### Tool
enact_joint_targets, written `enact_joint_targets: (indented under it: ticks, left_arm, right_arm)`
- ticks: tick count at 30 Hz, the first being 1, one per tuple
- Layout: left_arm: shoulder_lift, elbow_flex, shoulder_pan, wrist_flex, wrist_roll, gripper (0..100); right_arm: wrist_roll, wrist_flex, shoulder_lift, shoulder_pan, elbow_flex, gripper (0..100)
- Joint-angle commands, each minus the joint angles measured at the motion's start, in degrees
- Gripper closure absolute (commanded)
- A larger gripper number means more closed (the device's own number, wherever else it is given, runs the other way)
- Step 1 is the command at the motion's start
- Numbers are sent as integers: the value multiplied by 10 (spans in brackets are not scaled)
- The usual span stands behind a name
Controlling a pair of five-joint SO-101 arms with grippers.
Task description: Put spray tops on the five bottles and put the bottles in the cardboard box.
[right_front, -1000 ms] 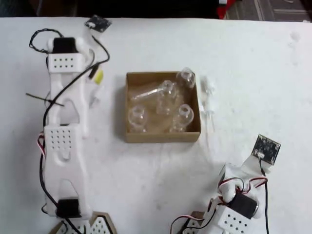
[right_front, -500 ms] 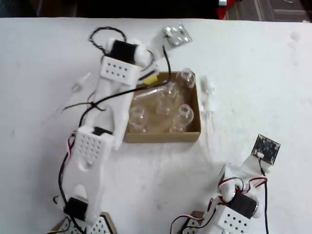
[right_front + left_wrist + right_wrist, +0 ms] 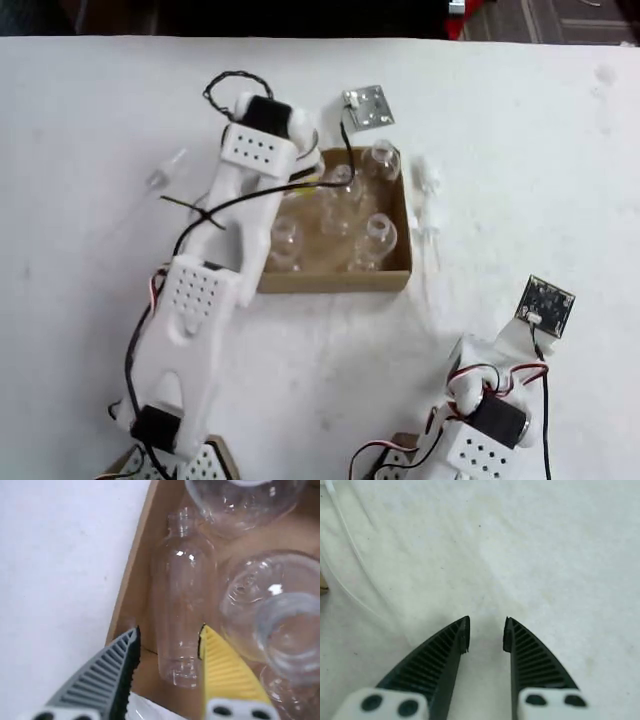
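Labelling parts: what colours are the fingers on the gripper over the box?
Left gripper: one finger grey, one yellow; best in the left wrist view.

The left claw (image 3: 167,642) has one grey ribbed finger (image 3: 107,675) and one plain yellow finger (image 3: 225,672). Between them is a clear bottle (image 3: 182,600) in a brown box (image 3: 132,587). The right claw (image 3: 486,630) is black and ribbed, over a white table (image 3: 560,545).

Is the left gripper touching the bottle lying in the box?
Cannot tell. In the left wrist view the left gripper straddles the lying bottle, open, yellow finger meeting its outline, but height above it is unclear.
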Motion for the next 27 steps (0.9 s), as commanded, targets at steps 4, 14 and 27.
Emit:
enact_joint_targets:
  ticks: [4,14,27]
  left_arm:
    - [15,-5,7,-9,-12,818]
    - [51,-7,7,-12,-12,781]
    - [96,-7,21,-45,-9,778]
  right_arm:
    - [7,3,1,-3,5,907]
    - [7,3,1,-3,5,907]
    - [7,3,1,-3,5,907]
